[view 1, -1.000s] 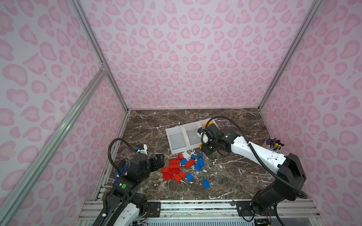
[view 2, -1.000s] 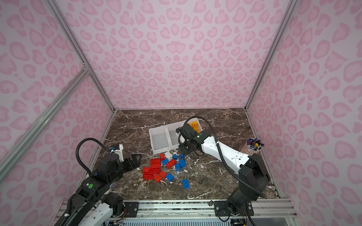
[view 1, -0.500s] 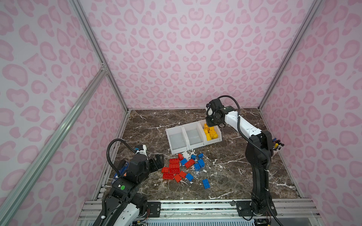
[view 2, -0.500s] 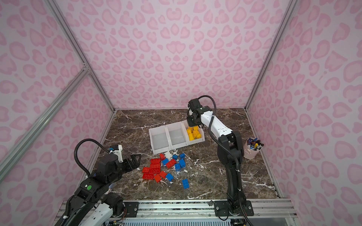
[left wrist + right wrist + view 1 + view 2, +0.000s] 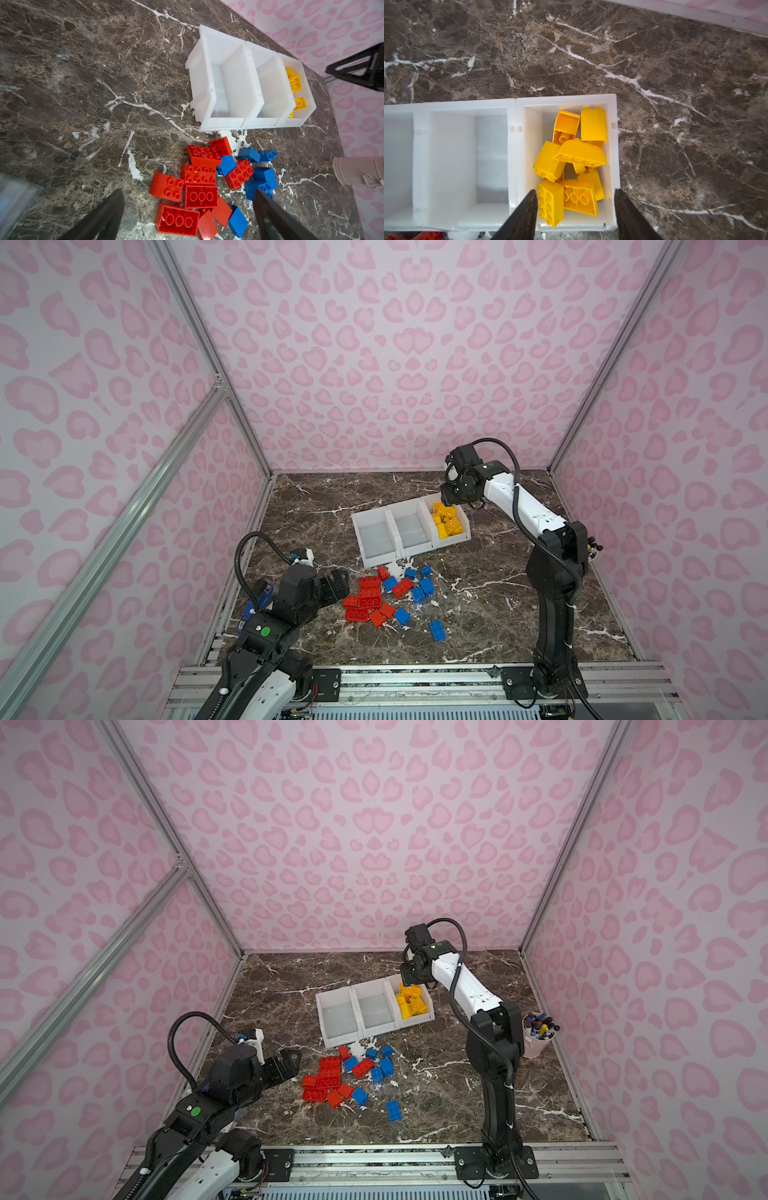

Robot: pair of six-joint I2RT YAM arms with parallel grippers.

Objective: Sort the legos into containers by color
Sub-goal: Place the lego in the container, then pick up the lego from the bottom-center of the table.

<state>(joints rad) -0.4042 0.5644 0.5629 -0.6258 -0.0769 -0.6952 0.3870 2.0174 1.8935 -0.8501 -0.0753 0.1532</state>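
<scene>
Three joined white containers [image 5: 371,563] [image 5: 340,1041] [image 5: 226,124] [image 5: 517,101] stand mid-table. The right-hand one holds several yellow legos [image 5: 446,520] [image 5: 411,1000] [image 5: 579,155]; the other two show nothing inside. My right gripper [image 5: 449,499] [image 5: 409,979] [image 5: 575,190] hangs open over that bin's far end. A yellow brick [image 5: 550,202] lies in the bin beside one finger, ungripped. Red legos [image 5: 368,599] [image 5: 199,176] and blue legos [image 5: 424,587] [image 5: 264,176] lie loose in front of the bins. My left gripper [image 5: 343,583] [image 5: 296,1063] [image 5: 188,191] is open, just left of the red ones.
One blue brick [image 5: 436,630] [image 5: 393,1110] lies apart, nearer the front edge. A pinkish cup of pens [image 5: 538,1036] [image 5: 357,172] stands at the right wall behind the right arm's base. Pink patterned walls close in three sides.
My right arm swung from the loose pile up and back over the yellow bin, and its jaws opened. The left arm has not moved.
</scene>
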